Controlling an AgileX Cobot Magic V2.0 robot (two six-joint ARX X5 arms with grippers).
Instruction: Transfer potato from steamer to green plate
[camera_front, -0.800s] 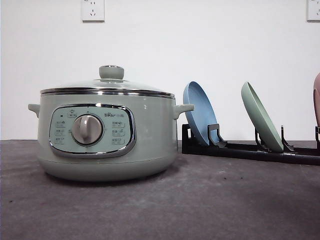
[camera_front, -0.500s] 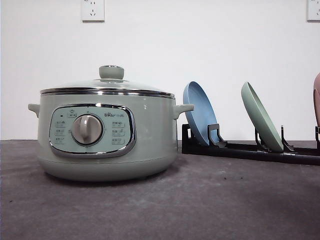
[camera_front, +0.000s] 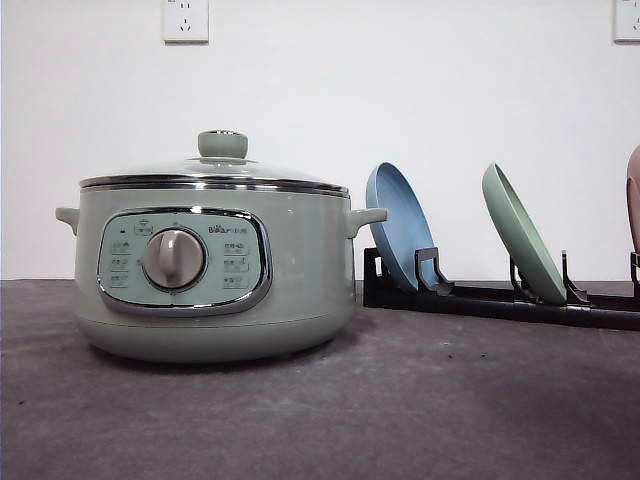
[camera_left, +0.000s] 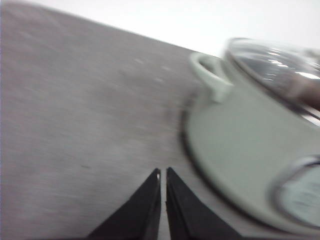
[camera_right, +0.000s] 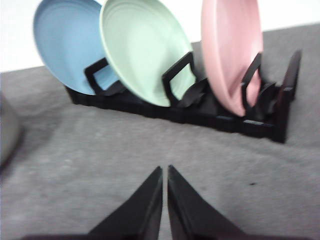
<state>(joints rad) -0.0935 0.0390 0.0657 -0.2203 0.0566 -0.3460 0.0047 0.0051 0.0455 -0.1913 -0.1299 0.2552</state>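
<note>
Steamer (camera_front: 210, 262) lidded (left wrist view blurred)

Left wrist view motion-blurred; steamer (camera_left: 250, 140) cut off by frame edge.

small brand mark on steamer (camera_front: 300, 260) panel, unreadable

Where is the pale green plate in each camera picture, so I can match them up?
Front view: the pale mint-green round plate stands tilted in the black slotted rack, right of the blue round plate.
Left wrist view: not in it.
Right wrist view: same green plate, in the middle slot.
Shared landmark: the blue plate beside it.
</note>
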